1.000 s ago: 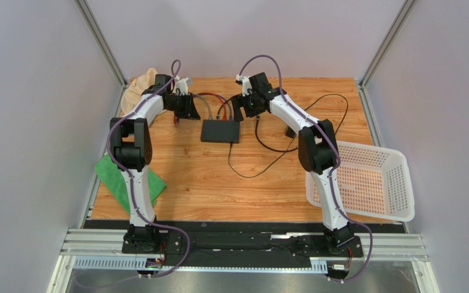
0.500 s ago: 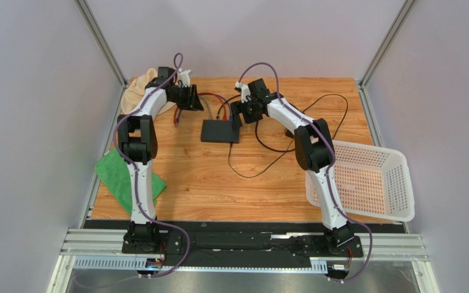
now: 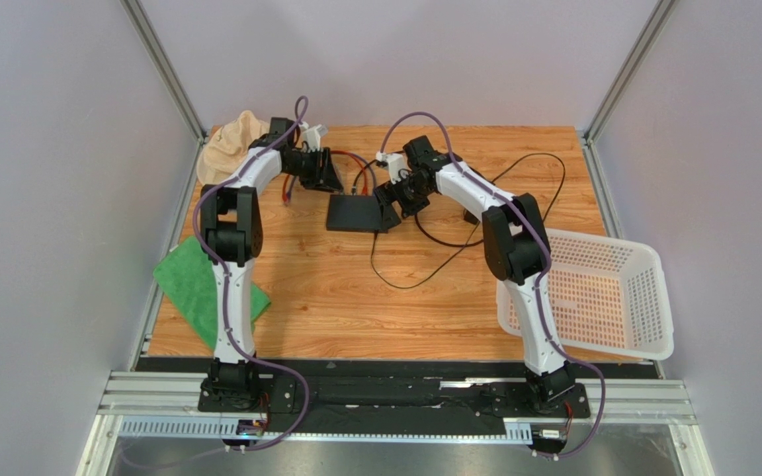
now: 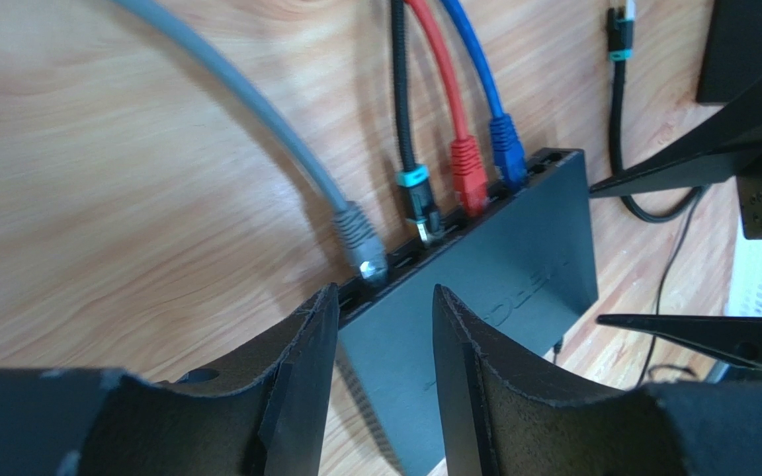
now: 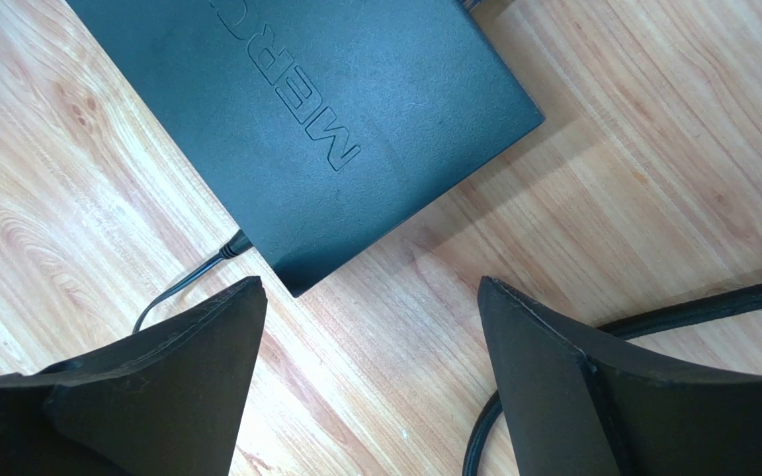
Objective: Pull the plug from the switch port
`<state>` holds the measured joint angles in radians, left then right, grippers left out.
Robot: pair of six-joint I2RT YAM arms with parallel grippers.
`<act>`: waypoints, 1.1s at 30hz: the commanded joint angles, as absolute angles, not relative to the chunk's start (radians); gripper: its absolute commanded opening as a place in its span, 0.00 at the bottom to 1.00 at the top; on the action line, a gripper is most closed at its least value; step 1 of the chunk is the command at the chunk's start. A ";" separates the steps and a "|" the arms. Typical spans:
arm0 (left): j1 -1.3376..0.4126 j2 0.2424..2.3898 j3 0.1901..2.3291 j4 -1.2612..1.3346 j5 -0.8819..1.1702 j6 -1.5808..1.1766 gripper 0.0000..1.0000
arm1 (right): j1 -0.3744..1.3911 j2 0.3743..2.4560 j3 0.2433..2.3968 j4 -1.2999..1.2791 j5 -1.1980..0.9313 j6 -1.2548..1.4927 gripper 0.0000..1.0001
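Currently the left gripper [image 4: 380, 362] hangs slightly parted and empty just before the grey plug [image 4: 358, 241], leftmost of four seated in the switch [image 4: 489, 263], which lies toward the back of the table [image 3: 435, 307]. That light box would likely slide, so pinch the stiff plug body, not its limp cable [image 4: 246, 99]. The right gripper [image 5: 367, 290], wide open and empty above the switch's corner, could pin it.

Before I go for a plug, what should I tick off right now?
1. Seating of grey plug in switch: ok.
2. Opening of left gripper: ok, open.
3. Grasp on grey plug: not ok; it lies just beyond the left gripper.
4. Bracing by right gripper: not ok; open over the switch's corner.
5. Access to the plug's latch tab: cannot tell.
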<state>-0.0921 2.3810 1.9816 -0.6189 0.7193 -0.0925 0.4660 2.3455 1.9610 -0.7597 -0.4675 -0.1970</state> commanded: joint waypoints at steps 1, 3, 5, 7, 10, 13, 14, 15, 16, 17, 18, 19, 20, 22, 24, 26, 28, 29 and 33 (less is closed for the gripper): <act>-0.110 2.375 1.951 -0.627 0.764 -0.100 0.48 | 0.486 2.307 1.953 -0.746 -0.413 -0.215 0.84; -0.112 2.362 1.933 -0.632 0.761 -0.097 0.47 | 0.494 2.315 1.957 -0.730 -0.380 -0.204 0.83; -0.115 2.352 1.910 -0.649 0.756 -0.087 0.45 | 0.488 2.319 1.956 -0.723 -0.365 -0.203 0.82; -0.117 2.349 1.901 -0.679 0.746 -0.068 0.45 | 0.489 2.319 1.947 -0.712 -0.335 -0.204 0.81; -0.121 2.327 1.873 -0.687 0.735 -0.052 0.43 | 0.485 2.324 1.940 -0.706 -0.304 -0.210 0.81; -0.139 2.301 1.856 -0.721 0.735 -0.029 0.41 | 0.482 2.324 1.944 -0.680 -0.250 -0.206 0.80; -0.146 2.304 1.862 -0.745 0.736 -0.020 0.41 | 0.480 2.325 1.948 -0.672 -0.229 -0.206 0.79; -0.150 2.306 1.867 -0.790 0.739 -0.005 0.40 | 0.479 2.330 1.960 -0.666 -0.221 -0.209 0.78; -0.162 2.306 1.862 -0.808 0.741 -0.002 0.39 | 0.477 2.332 1.967 -0.655 -0.219 -0.207 0.77; -0.169 2.301 1.855 -0.825 0.741 -0.002 0.39 | 0.474 2.339 1.974 -0.653 -0.219 -0.207 0.75; -0.175 2.299 1.842 -0.862 0.742 0.035 0.38 | 0.471 2.347 1.988 -0.657 -0.224 -0.207 0.74; -0.187 2.299 1.838 -0.883 0.741 0.044 0.37 | 0.469 2.353 2.015 -0.663 -0.227 -0.206 0.73; -0.193 2.298 1.833 -0.903 0.741 0.054 0.37 | 0.466 2.374 2.031 -0.670 -0.239 -0.206 0.70; -0.204 2.290 1.804 -0.946 0.741 0.071 0.35 | 0.466 2.394 2.074 -0.683 -0.256 -0.203 0.63; -0.207 2.266 1.752 -0.962 0.742 0.081 0.34 | 0.465 2.424 2.100 -0.687 -0.284 -0.193 0.58; -0.212 2.229 1.714 -0.965 0.749 0.089 0.34 | 0.466 2.448 2.150 -0.698 -0.305 -0.181 0.57; -0.216 2.206 1.658 -0.965 0.764 0.101 0.33 | 0.469 2.480 2.184 -0.707 -0.314 -0.170 0.56; -0.219 2.185 1.643 -0.965 0.770 0.106 0.33 | 0.472 2.488 2.210 -0.709 -0.321 -0.169 0.56; -0.253 2.140 1.585 -0.982 0.785 0.143 0.33 | 0.486 2.496 2.224 -0.721 -0.336 -0.166 0.55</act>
